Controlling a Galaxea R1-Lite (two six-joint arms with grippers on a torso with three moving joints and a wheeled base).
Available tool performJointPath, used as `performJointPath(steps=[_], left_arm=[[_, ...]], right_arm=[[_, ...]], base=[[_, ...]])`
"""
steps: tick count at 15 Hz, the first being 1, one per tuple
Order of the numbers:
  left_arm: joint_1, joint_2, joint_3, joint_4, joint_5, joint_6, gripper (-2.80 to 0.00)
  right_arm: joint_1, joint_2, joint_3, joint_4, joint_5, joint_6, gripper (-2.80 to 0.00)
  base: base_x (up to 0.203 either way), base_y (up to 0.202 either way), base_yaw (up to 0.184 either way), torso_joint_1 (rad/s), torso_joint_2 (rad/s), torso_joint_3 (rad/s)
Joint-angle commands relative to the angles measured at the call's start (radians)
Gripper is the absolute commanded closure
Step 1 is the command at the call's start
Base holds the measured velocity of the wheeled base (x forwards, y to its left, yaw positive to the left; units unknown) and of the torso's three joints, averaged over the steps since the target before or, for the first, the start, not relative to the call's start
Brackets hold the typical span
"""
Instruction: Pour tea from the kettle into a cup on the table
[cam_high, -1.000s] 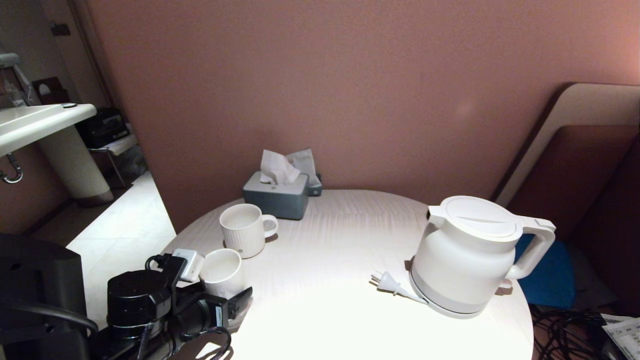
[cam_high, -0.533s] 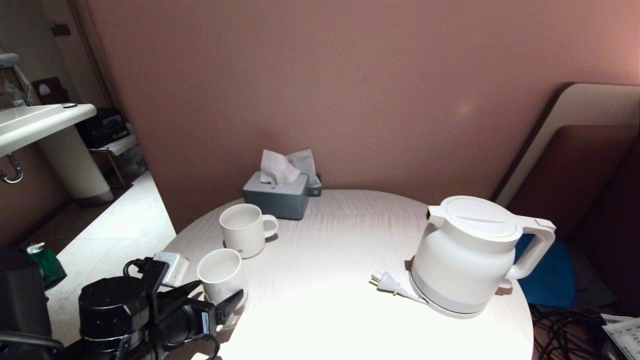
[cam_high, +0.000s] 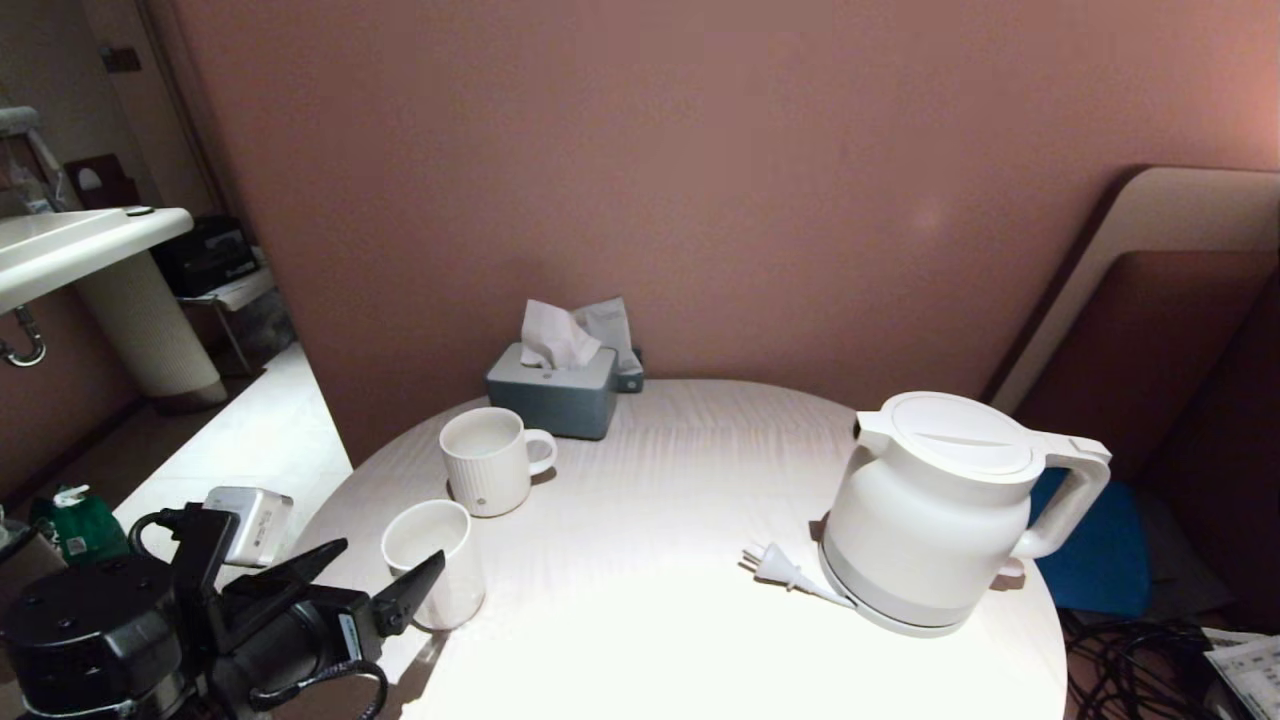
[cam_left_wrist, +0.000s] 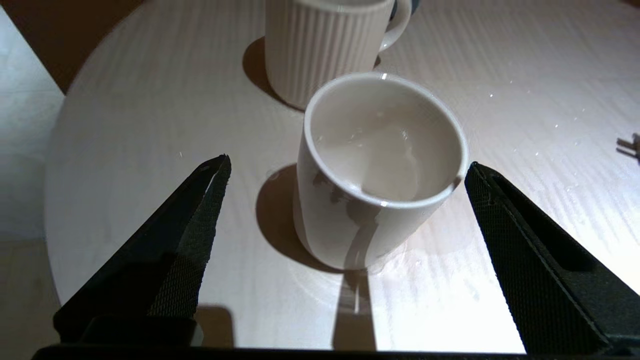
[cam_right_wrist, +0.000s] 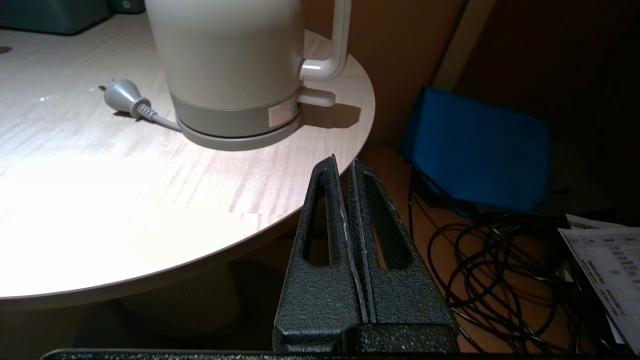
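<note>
The white kettle (cam_high: 945, 510) stands upright with its lid shut on its grey base at the table's (cam_high: 650, 620) right side. The smooth white cup (cam_high: 432, 562) stands upright near the table's front left edge. In the left wrist view the cup (cam_left_wrist: 350, 220) holds pale tea (cam_left_wrist: 385, 160). My left gripper (cam_high: 390, 552) is open just in front of the cup, its fingertips level with the cup's near side and nothing held. My right gripper (cam_right_wrist: 342, 162) is shut and empty. It hangs at the table's near right edge, short of the kettle (cam_right_wrist: 230, 50).
A ribbed white mug (cam_high: 487, 460) with a handle stands just behind the cup. A grey tissue box (cam_high: 552, 392) sits at the back. The base's plug (cam_high: 772, 565) lies left of the kettle. Cables (cam_right_wrist: 500, 270) and a blue bag (cam_right_wrist: 480, 150) lie on the floor at the right.
My left arm has risen and moved a little to the left. The cup now stands a little further left.
</note>
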Motion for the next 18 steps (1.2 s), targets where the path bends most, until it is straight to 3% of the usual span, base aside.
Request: performJointPath(steps=[1,6,8,10,11,14,15,17,18], left_arm=[[0.000,-0.042,-0.011,-0.007,0.002,0.015,-2.80],[0.012,-0.146,-0.073,0.010,0.035,0.038,-2.80],[0.030,-0.242,-0.140,0.121,0.090,0.085,-2.80],[0.035,-0.382,-0.204,0.417,0.123,0.132,-2.80],[0.037,-0.465,-0.261,0.648,0.133,0.159,-2.80],[0.038,-0.668,-0.503,1.173,0.154,0.194,-2.80],[0.039,-0.706,-0.552,1.275,0.199,0.200,-2.80],[0.065,-0.719,-0.548,1.314,0.364,0.194,-2.80],[0.083,-0.726,-0.525,1.318,0.416,0.179,-2.80]], right_arm=[[0.000,0.000,0.000,0.000,0.000,-0.001,0.00],[0.000,0.000,0.000,0.000,0.000,0.000,0.00],[0.000,0.000,0.000,0.000,0.000,-0.001,0.00],[0.000,0.000,0.000,0.000,0.000,0.000,0.00],[0.000,0.000,0.000,0.000,-0.001,0.000,0.00],[0.000,0.000,0.000,0.000,-0.001,0.000,0.00],[0.000,0.000,0.000,0.000,0.000,-0.001,0.00],[0.000,0.000,0.000,0.000,0.000,0.000,0.00],[0.000,0.000,0.000,0.000,0.000,0.000,0.00]], base=[[0.000,0.000,0.000,0.000,0.00,0.000],[0.000,0.000,0.000,0.000,0.00,0.000],[0.000,0.000,0.000,0.000,0.00,0.000],[0.000,0.000,0.000,0.000,0.00,0.000],[0.000,0.000,0.000,0.000,0.00,0.000],[0.000,0.000,0.000,0.000,0.00,0.000],[0.000,0.000,0.000,0.000,0.00,0.000],[0.000,0.000,0.000,0.000,0.00,0.000],[0.000,0.000,0.000,0.000,0.00,0.000]])
